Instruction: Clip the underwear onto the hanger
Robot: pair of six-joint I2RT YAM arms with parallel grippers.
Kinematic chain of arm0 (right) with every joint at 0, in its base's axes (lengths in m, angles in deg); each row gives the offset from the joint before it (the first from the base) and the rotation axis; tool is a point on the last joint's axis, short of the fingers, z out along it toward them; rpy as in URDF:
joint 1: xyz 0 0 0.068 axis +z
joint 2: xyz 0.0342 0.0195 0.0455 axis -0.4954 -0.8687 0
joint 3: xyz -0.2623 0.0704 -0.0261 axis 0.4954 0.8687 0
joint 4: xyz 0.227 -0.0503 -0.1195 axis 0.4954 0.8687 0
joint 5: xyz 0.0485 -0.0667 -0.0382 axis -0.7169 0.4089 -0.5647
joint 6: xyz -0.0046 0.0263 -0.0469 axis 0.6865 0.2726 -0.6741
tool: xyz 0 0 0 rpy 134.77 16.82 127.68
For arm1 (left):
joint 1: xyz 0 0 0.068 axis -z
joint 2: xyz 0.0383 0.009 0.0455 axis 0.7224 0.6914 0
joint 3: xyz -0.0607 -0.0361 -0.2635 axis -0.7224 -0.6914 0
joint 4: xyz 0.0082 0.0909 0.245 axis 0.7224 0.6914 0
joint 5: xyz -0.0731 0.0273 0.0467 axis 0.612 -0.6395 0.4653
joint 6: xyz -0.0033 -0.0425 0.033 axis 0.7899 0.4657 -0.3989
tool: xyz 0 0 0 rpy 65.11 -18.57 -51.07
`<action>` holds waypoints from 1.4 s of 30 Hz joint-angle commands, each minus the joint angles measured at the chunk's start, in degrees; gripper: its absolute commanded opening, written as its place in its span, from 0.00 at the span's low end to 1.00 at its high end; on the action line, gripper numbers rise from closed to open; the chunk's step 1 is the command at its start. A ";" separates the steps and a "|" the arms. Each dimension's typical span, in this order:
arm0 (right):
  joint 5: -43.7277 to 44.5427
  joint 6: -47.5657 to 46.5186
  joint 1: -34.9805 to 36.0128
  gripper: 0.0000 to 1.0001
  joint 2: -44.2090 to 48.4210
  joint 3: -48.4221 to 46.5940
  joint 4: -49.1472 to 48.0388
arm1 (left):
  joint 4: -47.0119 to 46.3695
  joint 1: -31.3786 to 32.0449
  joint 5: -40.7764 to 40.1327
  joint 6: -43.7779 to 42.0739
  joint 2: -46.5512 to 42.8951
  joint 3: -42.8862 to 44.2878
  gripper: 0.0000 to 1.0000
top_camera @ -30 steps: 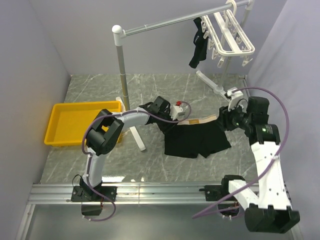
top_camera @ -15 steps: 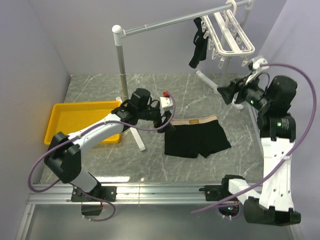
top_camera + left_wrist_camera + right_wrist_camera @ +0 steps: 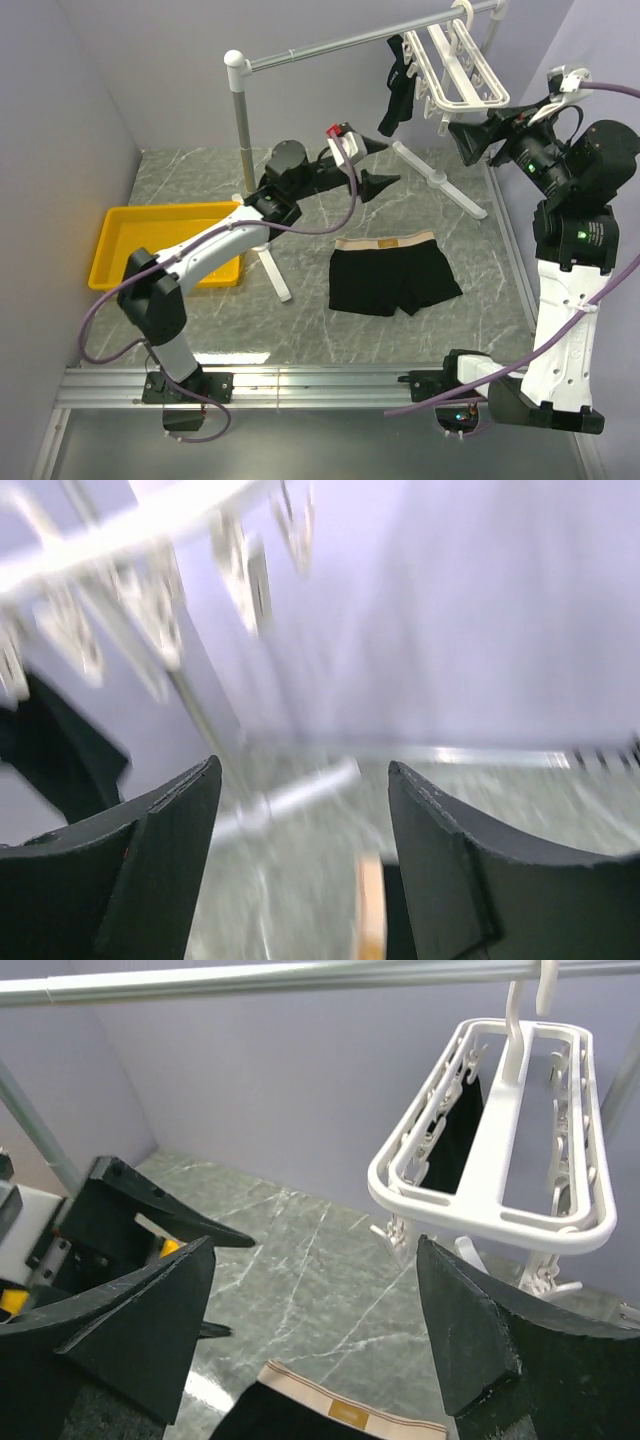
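The underwear (image 3: 395,280), black with a tan waistband, lies flat on the table, held by neither gripper. Its waistband shows at the bottom of the right wrist view (image 3: 345,1412) and as a blurred strip in the left wrist view (image 3: 372,900). The white hanger (image 3: 462,72) hangs by its hook from the rail at the back right and shows in the right wrist view (image 3: 500,1210). A small black garment (image 3: 396,92) hangs at its left side. My left gripper (image 3: 378,164) is open and empty, raised left of the hanger. My right gripper (image 3: 468,140) is open and empty, just below the hanger.
The grey rail stand (image 3: 241,130) has white feet (image 3: 440,178) on the table, under both grippers. A yellow tray (image 3: 150,245) sits at the left. Purple walls close in the back and both sides. The left wrist view is blurred.
Both grippers have let go of the underwear, which now lies flat. Both arms have risen and swung back toward the hanger, the left from the left, the right from the right.
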 commanded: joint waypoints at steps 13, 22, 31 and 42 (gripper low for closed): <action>1.09 2.70 -1.24 0.81 -4.79 -0.85 -0.54 | -19.41 11.66 -27.68 -1.59 19.28 18.32 0.63; 1.01 2.00 -1.76 0.77 -7.16 -3.22 1.30 | -20.91 12.19 -34.36 -1.51 27.19 27.20 0.56; 0.04 1.73 -1.76 0.75 -7.86 -2.69 1.65 | -21.61 12.19 -33.40 -1.68 29.83 30.72 0.48; -2.15 2.35 -1.76 0.73 -8.22 -1.11 1.21 | -21.35 11.49 -31.47 -0.54 30.71 32.92 0.29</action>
